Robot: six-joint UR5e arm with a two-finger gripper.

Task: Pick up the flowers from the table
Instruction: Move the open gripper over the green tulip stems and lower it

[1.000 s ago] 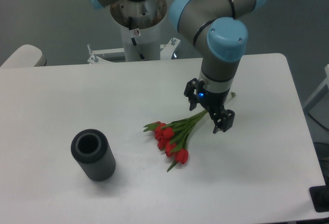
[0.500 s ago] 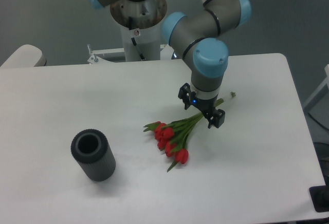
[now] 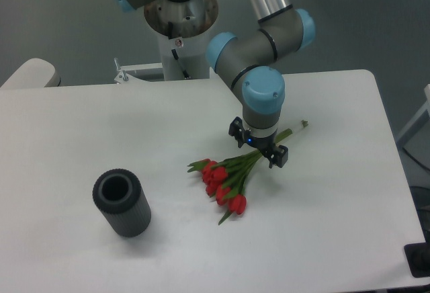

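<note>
A bunch of red tulips (image 3: pixel 225 179) lies flat on a white desk (image 3: pixel 80 132), blooms toward the camera and green stems fanning up and to the right. A robot arm points straight down over the stems, its gripper (image 3: pixel 259 148) spread, one finger either side of the stem bundle, apparently low over the desk, though its exact height is hard to judge. A dark grey ribbed cylinder (image 3: pixel 121 202) stands well apart at the left. Closing on the splayed stems might catch only some, so a few tulips could slip out or be crushed.
</note>
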